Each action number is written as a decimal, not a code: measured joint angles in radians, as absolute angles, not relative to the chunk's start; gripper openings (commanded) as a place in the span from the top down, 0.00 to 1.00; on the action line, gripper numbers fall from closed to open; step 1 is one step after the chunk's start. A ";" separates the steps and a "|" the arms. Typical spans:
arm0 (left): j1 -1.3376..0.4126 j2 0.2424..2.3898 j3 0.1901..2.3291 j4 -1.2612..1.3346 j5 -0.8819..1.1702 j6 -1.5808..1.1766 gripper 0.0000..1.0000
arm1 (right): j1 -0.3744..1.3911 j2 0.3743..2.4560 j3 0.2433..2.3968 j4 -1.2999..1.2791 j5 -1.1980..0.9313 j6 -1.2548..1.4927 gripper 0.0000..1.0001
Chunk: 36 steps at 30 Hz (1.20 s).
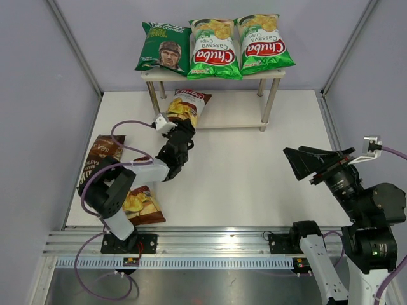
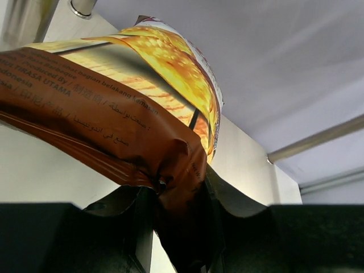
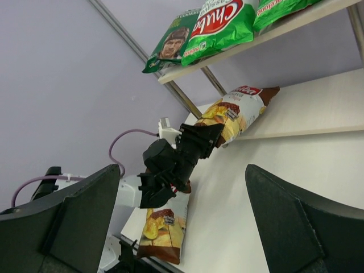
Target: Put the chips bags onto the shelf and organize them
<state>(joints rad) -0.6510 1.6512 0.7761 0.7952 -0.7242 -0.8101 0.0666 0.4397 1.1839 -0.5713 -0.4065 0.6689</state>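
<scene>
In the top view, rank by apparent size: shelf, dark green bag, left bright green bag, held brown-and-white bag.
1. shelf
2. dark green bag and left bright green bag: alike, unranked
3. held brown-and-white bag, partly covered

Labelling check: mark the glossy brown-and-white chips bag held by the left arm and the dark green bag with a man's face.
glossy brown-and-white chips bag [image 1: 189, 105]: top external view, middle of its printed front.
dark green bag with a man's face [image 1: 170, 52]: top external view, on the face.

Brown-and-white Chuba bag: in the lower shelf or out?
Partly in. Left fingers pinch the bag tilted, far end over the lower shelf board; touching it, cannot tell.
</scene>
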 measured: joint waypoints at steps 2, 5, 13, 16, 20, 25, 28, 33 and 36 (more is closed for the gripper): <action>-0.650 1.684 0.808 0.774 -0.760 -0.834 0.95 | 0.067 0.440 1.176 -0.561 -0.415 0.679 0.01; -0.647 1.723 0.864 0.710 -0.807 -0.879 0.92 | 0.067 0.440 1.165 -0.544 -0.428 0.690 0.01; -0.609 1.850 1.057 0.502 -0.844 -1.036 0.88 | 0.070 0.445 1.151 -0.519 -0.456 0.708 0.01; -0.592 1.872 1.088 0.428 -0.847 -1.106 0.86 | 0.073 0.451 1.151 -0.517 -0.458 0.708 0.01; -0.582 1.891 1.114 0.332 -0.849 -1.204 0.85 | 0.074 0.459 1.151 -0.516 -0.462 0.712 0.00; -0.581 1.913 1.155 0.253 -0.851 -1.314 0.94 | 0.074 0.460 1.151 -0.511 -0.464 0.716 0.00; -0.581 1.923 1.171 0.219 -0.851 -1.370 0.99 | 0.074 0.460 1.151 -0.509 -0.465 0.720 0.00; -0.580 1.929 1.192 0.163 -0.852 -1.455 1.00 | 0.075 0.460 1.151 -0.499 -0.466 0.723 0.01; -0.580 1.929 1.203 0.124 -0.862 -1.508 1.00 | 0.077 0.460 1.151 -0.498 -0.466 0.725 0.01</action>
